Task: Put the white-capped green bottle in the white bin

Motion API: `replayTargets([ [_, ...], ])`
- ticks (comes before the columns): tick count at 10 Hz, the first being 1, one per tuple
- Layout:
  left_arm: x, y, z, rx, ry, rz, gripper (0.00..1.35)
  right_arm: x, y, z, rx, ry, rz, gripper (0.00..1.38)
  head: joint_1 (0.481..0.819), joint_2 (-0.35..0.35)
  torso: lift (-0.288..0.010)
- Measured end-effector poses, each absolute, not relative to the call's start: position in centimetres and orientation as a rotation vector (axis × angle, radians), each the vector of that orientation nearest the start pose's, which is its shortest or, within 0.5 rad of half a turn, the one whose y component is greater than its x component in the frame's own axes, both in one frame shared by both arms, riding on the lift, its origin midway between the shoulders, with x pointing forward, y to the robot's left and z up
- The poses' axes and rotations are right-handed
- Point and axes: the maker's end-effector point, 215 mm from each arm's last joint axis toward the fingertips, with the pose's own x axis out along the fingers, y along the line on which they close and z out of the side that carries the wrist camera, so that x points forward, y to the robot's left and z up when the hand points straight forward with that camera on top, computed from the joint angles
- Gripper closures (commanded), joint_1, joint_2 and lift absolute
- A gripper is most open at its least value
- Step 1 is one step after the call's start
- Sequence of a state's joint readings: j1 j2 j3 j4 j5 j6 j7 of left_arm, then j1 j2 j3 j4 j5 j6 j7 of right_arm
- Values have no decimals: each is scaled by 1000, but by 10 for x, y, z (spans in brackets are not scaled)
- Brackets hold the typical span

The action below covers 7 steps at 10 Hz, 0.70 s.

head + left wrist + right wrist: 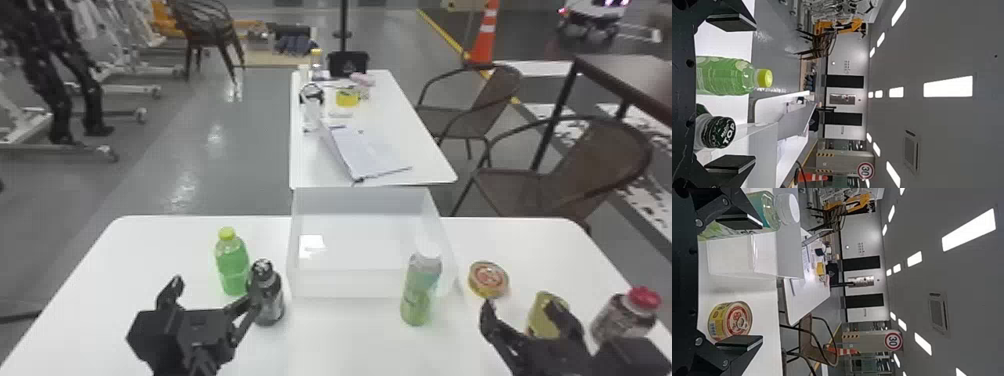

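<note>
The white-capped green bottle [419,295] stands at the near right corner of the white bin [345,283], toward the table's [135,240] middle; left tool [216,290] and right tool [520,306] gape open.

Polished grey floor [210,150] throwing back glints, and a white near table [125,250] in front at six o'clock. A white far table [415,135] sits at twelve, woven armchairs [590,165] out at one and two, and a dark-topped table [635,75] beyond at two. Over at eleven, woven chairs [200,20]; at one, an orange-and-white traffic cone [485,40] by a yellow floor line [442,35]. Up to the wrist views — pale back wall [840,56], striped pillar [844,159], round red-rimmed sign [865,170], bright ceiling lights [948,86] across a grey ceiling [946,47]!
</note>
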<state>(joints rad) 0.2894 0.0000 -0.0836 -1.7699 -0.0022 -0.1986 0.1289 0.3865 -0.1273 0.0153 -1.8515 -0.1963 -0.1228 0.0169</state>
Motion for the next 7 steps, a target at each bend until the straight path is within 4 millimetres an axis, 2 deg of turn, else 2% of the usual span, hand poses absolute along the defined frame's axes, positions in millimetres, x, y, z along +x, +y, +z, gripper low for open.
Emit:
replayTargets([
  [7,502,207,-332,-38,-104,50,124,478,-237,-359,94,7,76,257,549,0,-100],
])
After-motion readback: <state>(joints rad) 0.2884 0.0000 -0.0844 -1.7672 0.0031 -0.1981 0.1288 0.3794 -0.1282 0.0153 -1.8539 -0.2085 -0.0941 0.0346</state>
